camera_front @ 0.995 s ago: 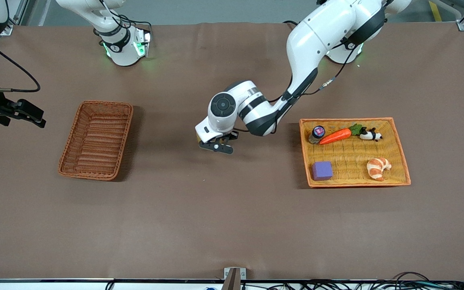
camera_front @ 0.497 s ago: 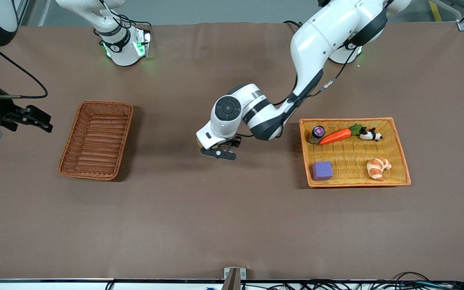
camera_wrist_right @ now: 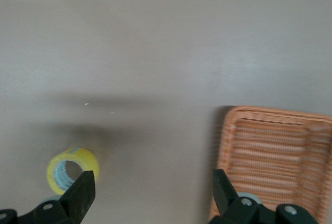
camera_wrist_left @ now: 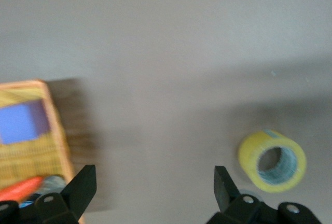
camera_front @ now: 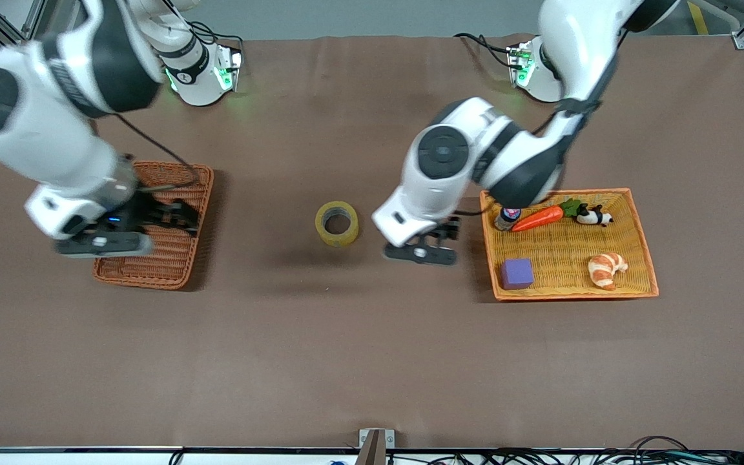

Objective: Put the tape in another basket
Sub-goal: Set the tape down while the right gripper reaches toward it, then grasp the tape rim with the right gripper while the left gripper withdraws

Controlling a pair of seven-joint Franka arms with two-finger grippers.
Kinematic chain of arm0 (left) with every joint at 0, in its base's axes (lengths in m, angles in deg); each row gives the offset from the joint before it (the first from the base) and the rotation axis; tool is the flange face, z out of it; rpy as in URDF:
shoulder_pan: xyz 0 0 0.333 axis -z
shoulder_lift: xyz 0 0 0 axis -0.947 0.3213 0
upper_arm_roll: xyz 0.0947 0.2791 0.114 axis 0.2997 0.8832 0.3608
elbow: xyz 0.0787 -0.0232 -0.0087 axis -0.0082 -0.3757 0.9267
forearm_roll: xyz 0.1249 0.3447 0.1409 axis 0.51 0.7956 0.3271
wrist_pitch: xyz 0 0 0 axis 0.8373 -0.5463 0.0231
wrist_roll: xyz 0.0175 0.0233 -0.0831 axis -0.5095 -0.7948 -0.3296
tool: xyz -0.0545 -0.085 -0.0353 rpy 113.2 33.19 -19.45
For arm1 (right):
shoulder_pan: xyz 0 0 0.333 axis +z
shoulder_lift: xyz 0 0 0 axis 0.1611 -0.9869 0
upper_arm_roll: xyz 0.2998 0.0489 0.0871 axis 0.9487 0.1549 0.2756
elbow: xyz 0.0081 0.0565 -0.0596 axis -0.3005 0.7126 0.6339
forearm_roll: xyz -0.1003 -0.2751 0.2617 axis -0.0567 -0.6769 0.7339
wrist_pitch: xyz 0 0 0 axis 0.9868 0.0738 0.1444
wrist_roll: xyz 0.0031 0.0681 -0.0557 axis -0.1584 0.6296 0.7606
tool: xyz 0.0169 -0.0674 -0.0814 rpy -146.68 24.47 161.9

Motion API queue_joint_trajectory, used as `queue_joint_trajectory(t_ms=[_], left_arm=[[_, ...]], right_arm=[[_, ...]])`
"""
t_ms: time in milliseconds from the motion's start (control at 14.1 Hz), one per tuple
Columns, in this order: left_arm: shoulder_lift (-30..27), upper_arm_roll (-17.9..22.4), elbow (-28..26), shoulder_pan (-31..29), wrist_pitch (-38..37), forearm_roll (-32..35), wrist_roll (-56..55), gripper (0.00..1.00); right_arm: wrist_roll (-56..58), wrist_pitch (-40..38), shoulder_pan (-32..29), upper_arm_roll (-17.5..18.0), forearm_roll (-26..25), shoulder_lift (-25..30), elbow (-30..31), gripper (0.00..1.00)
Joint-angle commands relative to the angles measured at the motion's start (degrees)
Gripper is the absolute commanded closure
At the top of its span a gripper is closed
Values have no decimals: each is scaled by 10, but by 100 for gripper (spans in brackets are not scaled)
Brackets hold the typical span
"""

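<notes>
I see my right gripper (camera_front: 168, 216) has swung in from the table's edge and now hangs over the narrow dark reddish-brown woven wicker basket (camera_front: 181, 177), fingers spread apart and empty. The translucent yellowish ring of packing tape (camera_front: 337, 223), which the left arm covered half a second ago, now lies bare on the brown table (camera_front: 359, 349) between the two baskets. My left gripper (camera_front: 422, 248) has let it go and pulled back toward the wider orange-yellow woven basket (camera_front: 643, 242), fingers wide apart, hovering over the table just beside that basket's rim.
</notes>
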Motion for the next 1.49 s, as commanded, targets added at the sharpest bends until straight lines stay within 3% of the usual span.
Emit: queue_joint_trajectory(t_ms=[0, 284, 569, 782, 1066, 1279, 1421], left_arm=[[-96, -4, -91, -66, 1, 2, 65, 0], [-214, -1, -168, -147, 1, -20, 130, 0], [-276, 5, -192, -207, 1, -65, 202, 0], [-324, 53, -225, -202, 5, -83, 240, 0], [-342, 145, -236, -194, -11, -181, 278, 0], [-352, 200, -237, -160, -11, -178, 302, 0], [-363, 203, -253, -158, -11, -159, 316, 0]], right_arm=[[-46, 68, 10, 29, -28, -17, 45, 0], [-119, 124, 41, 62, -80, -68, 61, 0], [-190, 167, 73, 83, -174, -125, 76, 0], [-198, 212, 96, 83, -183, -134, 121, 0], [-200, 285, 107, 91, -218, -134, 196, 0], [-214, 288, 125, 95, -220, -135, 199, 0], [-214, 287, 133, 96, -221, -136, 204, 0]])
